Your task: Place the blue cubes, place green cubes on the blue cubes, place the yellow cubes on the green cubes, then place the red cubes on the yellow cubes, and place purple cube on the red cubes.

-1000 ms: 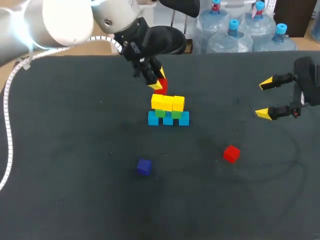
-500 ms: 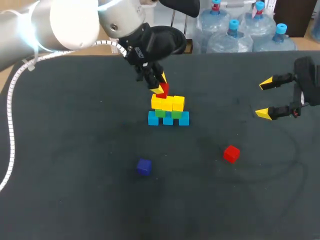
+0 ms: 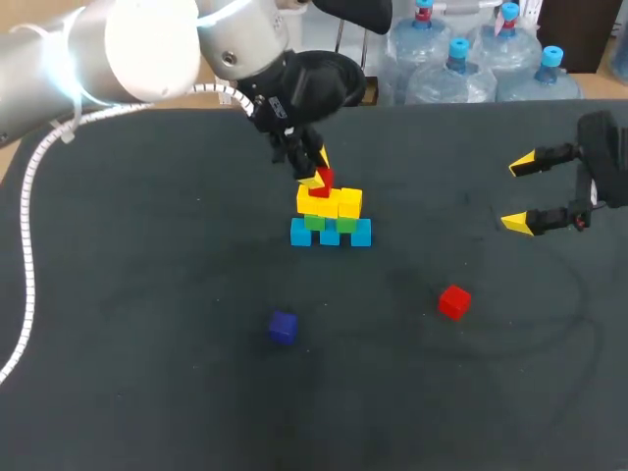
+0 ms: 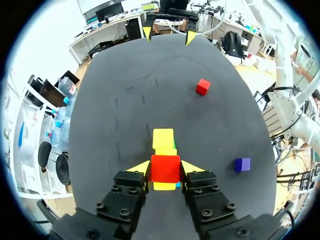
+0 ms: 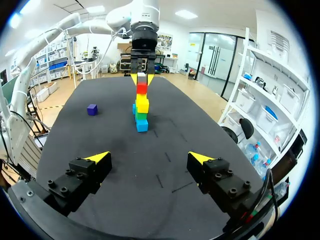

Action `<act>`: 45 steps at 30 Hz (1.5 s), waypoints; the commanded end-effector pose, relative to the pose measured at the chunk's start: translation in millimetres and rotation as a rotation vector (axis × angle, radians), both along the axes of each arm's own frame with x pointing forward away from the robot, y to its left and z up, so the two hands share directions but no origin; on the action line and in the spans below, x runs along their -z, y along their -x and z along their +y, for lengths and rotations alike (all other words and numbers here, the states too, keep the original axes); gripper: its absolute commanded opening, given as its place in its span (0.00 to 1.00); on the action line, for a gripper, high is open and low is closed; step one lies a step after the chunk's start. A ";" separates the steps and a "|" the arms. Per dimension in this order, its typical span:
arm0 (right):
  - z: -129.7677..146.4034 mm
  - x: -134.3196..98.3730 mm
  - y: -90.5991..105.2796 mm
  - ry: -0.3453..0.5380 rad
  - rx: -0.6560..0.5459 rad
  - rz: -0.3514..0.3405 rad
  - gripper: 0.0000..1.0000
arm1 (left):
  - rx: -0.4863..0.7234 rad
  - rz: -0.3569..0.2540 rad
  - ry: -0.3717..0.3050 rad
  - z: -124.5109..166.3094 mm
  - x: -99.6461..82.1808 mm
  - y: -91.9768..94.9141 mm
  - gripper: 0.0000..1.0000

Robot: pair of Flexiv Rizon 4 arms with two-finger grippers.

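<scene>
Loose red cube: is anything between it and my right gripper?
Nothing visible does. Only bare table lies between the right gripper, open, and the loose red cube; the cube stack stands well aside.

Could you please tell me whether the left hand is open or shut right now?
The left hand is shut on the red cube: both yellow fingertips press its opposite sides in its wrist view.

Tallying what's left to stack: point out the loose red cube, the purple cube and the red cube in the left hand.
loose red cube [image 3: 454, 295], head view, top face.
purple cube [image 3: 283, 321], head view, top face.
held red cube [image 4: 165, 168], left wrist view, face toward the camera.
</scene>
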State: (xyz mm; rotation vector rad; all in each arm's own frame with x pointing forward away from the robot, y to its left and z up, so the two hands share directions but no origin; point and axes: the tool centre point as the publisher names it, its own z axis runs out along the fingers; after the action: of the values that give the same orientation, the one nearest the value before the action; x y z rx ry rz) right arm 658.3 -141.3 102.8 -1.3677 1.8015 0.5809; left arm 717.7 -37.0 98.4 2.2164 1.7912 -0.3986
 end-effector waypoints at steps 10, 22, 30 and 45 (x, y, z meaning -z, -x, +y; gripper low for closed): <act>0.3 0.8 -0.2 -0.002 0.000 -0.002 1.00 | -0.002 0.009 -0.009 -0.3 3.6 -0.9 0.00; 0.3 0.8 -0.2 -0.002 0.000 -0.002 1.00 | -0.002 0.008 -0.014 -0.2 3.7 -1.1 0.19; 0.3 0.8 -0.2 -0.002 0.000 -0.002 1.00 | -0.002 0.009 -0.015 0.0 4.9 -0.9 0.27; 0.3 0.8 -0.2 -0.002 0.000 -0.002 1.00 | 0.000 0.010 -0.016 0.0 6.2 -1.2 0.28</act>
State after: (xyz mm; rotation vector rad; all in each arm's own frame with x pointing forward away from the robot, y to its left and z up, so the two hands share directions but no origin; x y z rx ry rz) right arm 658.3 -141.3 102.8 -1.3677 1.8015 0.5809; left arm 716.5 -35.8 91.8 2.2238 1.8022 -0.3975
